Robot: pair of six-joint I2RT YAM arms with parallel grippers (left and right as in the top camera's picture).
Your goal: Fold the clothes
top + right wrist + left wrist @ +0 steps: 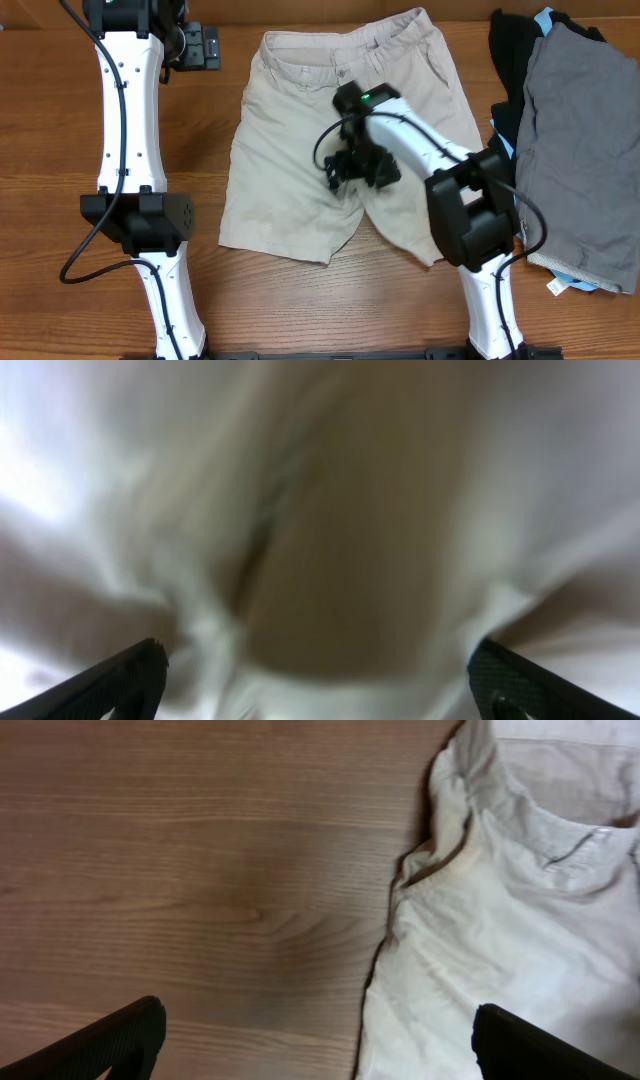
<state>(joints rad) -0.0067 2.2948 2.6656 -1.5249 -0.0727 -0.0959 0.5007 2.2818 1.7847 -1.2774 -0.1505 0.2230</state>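
Upper left of the overhead frame: left gripper [203,46] sits just off the waistband's left corner, fingers spread wide and holding nothing. Its wrist view shows bare table [180,870] on the left and the cloth edge on the right. Centre: the shorts [295,150] lie flat and face up, waistband [350,45] toward the top of the frame and both legs toward the bottom, with some rumpling near the fly. Right gripper [352,168] hangs low over the crotch area, jaws wide apart. Its wrist view is blurred cloth, nothing visibly pinched, contact uncertain. Far right: a grey garment [585,130] on a black garment [510,70], just clear of the shorts. Judged step: set up the first lengthwise fold. To do it well, pinch one layer only at a side edge, lift low, lay leg over leg with the waistband ends matched, and keep away from the pile.
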